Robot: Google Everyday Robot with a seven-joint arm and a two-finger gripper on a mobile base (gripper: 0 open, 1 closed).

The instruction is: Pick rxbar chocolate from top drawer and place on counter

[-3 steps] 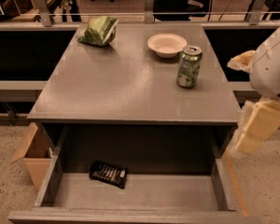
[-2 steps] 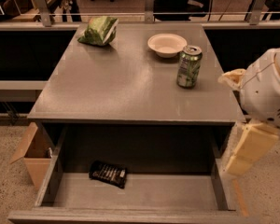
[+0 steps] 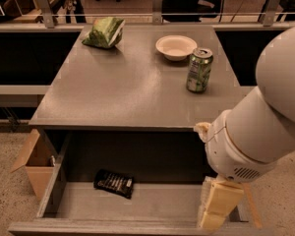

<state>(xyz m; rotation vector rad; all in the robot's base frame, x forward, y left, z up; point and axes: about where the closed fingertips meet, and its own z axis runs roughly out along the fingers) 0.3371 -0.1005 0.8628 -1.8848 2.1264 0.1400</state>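
Observation:
The rxbar chocolate (image 3: 114, 183) is a small dark-wrapped bar with pale lettering. It lies flat on the bottom of the open top drawer (image 3: 152, 203), left of the middle and near the back. The grey counter (image 3: 123, 87) is the tabletop above the drawer. My gripper (image 3: 217, 205) hangs from the big white arm (image 3: 258, 127) at the right and is held above the right part of the drawer, well to the right of the bar and apart from it. It holds nothing that I can see.
On the counter stand a green chip bag (image 3: 104, 32) at the back left, a white bowl (image 3: 176, 47) at the back and a green soda can (image 3: 199, 70) to its right. An open cardboard box (image 3: 34, 163) sits on the floor left of the drawer.
The arm has swung left and down from beside the table's right edge. The gripper is now over the right part of the drawer. The bar has not moved.

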